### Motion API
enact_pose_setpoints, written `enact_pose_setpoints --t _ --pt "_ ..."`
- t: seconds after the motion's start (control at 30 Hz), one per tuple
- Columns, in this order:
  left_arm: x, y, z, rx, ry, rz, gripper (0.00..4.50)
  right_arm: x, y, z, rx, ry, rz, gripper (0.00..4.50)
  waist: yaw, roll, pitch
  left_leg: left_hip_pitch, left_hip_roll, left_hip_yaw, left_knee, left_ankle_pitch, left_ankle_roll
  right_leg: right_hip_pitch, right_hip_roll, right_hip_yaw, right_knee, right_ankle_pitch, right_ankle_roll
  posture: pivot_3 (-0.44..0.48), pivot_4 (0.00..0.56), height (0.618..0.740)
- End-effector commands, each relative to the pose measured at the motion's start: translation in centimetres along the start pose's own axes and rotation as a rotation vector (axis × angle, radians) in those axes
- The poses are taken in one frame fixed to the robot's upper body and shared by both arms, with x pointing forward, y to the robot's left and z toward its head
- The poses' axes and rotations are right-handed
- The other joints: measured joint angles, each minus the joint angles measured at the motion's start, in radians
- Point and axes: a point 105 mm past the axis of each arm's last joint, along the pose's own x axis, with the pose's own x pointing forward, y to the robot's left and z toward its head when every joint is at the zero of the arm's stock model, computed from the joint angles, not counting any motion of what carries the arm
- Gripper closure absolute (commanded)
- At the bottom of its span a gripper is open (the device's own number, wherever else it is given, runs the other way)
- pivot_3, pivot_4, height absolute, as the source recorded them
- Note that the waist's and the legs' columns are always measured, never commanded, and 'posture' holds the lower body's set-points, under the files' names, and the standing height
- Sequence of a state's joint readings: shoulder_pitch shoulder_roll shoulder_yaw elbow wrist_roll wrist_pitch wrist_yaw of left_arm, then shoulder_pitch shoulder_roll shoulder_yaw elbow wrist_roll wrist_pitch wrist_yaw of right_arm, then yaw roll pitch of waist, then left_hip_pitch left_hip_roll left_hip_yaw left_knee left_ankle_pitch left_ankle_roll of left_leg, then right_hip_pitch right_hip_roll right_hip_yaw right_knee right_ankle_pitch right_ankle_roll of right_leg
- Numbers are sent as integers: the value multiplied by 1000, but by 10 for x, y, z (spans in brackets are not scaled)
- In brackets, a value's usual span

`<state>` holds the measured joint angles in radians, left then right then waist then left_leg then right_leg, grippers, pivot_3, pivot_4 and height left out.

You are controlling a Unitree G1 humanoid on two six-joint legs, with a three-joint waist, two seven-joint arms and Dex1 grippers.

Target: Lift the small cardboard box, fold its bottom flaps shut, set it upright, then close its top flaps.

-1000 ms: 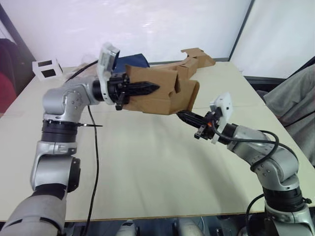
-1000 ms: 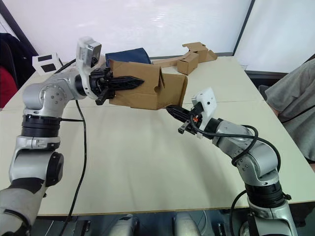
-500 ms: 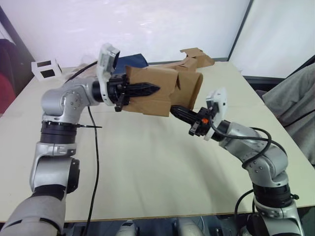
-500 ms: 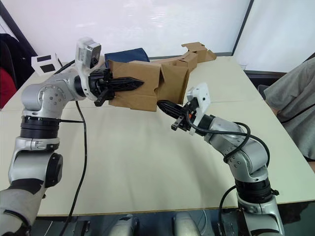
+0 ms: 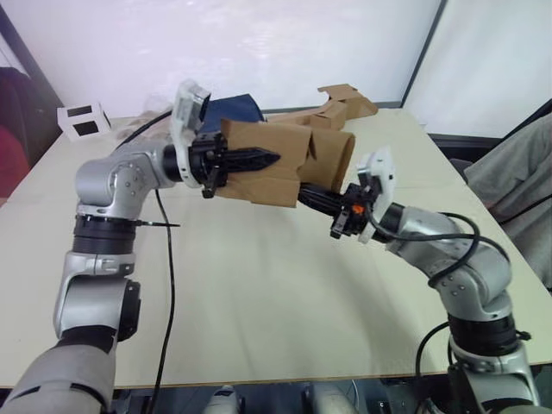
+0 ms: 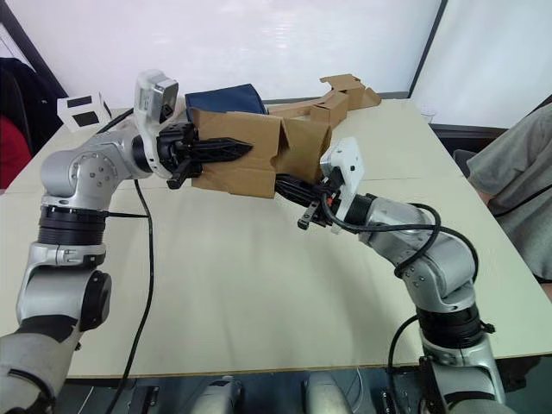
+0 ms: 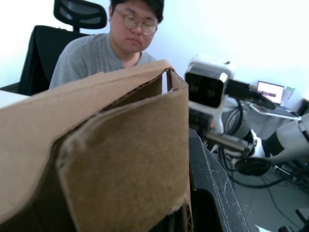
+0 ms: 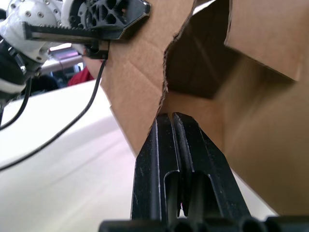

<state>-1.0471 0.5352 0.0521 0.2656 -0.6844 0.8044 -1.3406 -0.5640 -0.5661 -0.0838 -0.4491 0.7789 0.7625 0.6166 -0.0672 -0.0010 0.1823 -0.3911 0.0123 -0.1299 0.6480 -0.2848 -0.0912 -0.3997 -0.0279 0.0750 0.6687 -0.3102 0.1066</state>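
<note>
**Box is up in the air, working the bottom flaps – notes on how it handles**

Head cams first. I've got the small cardboard box (image 5: 276, 164) held clear of the table (image 5: 259, 285), lying on its side between the two arms. My left gripper (image 6: 231, 148) is clamped on the box wall nearest it, one black finger lying along the outside face. My right gripper (image 5: 317, 200) is poking in under the open end, where the flaps (image 5: 332, 157) hang half folded. Behind it on the table are a strip of joined cardboard pieces (image 5: 341, 103), a dark blue thing (image 6: 224, 97) and a white cube with black squares (image 5: 78, 119), all well apart from what I'm doing.

Left wrist cam: mostly corrugated wall right up against the lens, with the cut edge showing. It's thin single-wall stuff, so I'd guess very light but easy to crease or crush if I squeeze mid-panel. A person (image 7: 104, 46) in a grey shirt sits beyond it, and the right arm's camera housing (image 7: 207, 89) shows past the box edge.

Right wrist cam: my right fingers (image 8: 193, 159) are pressed together, flat like a blade, tip just inside the opening against a flap's inner face. They hold nothing, just push.

My take: grab it near corners or along a fold line, where the board is stiffest. Flaps will spring back, so push close to the hinge, and watch the notched tabs, since they look easy to tear.
</note>
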Motion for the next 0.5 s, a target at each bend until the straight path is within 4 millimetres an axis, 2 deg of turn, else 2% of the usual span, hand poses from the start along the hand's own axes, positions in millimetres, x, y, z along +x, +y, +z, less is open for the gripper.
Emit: enact_pose_setpoints --t 0.03,0.13,0.23,0.43,0.5 --pt "-4 -2 9 37 -16 7 4500 -25 -12 40 -27 -104 -33 4457 0 0 0 0 0 0 0 0 0 0 0 0 0 0 0 0 150 740" --pt "-4 -1 8 29 -15 5 4500 -43 -42 54 -1 -184 -177 4457 0 0 0 0 0 0 0 0 0 0 0 0 0 0 0 0 150 740" --pt "-3 0 7 26 -16 6 4500 -50 -61 53 31 -229 -274 4457 -1 0 0 0 0 0 0 0 0 0 0 0 0 0 0 0 150 740" --pt "-1 -1 8 25 -19 1 4500 -43 -94 21 35 -164 -470 4457 -3 0 0 0 0 0 0 0 0 -1 0 0 1 0 0 0 150 740" --pt "-1 0 8 26 -19 0 4500 -39 -103 2 12 -76 -524 4457 -3 0 0 0 0 1 0 0 0 -1 0 1 1 0 0 0 150 740"
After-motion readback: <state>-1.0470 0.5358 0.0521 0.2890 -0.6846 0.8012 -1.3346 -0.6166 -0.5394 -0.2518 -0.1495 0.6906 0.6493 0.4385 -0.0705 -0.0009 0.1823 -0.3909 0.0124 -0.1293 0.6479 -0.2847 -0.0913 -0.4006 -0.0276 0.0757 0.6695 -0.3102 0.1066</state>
